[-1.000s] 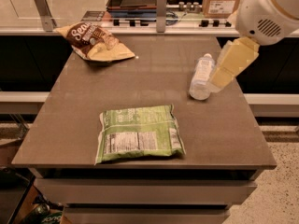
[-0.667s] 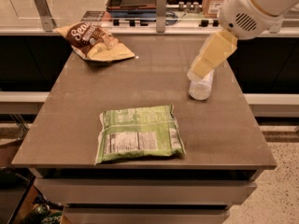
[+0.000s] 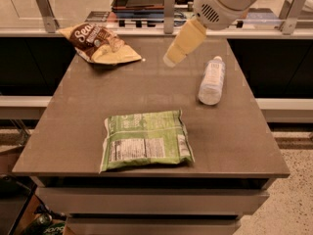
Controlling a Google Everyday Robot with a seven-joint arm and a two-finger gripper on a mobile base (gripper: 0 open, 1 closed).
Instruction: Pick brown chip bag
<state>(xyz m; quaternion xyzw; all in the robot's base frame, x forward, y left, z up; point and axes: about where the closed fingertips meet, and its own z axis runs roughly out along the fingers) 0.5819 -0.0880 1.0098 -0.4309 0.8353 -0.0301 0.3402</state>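
- Since a second ago the gripper (image 3: pixel 171 58) has swung leftward, off the clear plastic bottle (image 3: pixel 212 81) it was hanging over, so the whole bottle now shows.
- It now hovers above the rear middle of the table (image 3: pixel 244 131), its pale yellow tip pointing down and to the left, clear of the surface.
- From where I stand I cannot tell whether it is open or closed; nothing on the table is touching it.
- Behind it, the rounded white arm (image 3: pixel 220 4) reaches in from the upper right.
- To the gripper's left, well apart from it, the brown chip bag (image 3: pixel 100 44) lies crumpled at the back left corner of the table, dark panel with white script facing up, pale yellow edge towards the centre.
- To the right and slightly nearer me, the bottle lies on its side, cap pointing to the back edge.
- Nearest the front edge a flat green bag (image 3: pixel 145 140) lies with its white nutrition label upward, well apart from both the bottle and the brown bag.
- Beyond the table runs a rail with metal posts (image 3: pixel 169 9).
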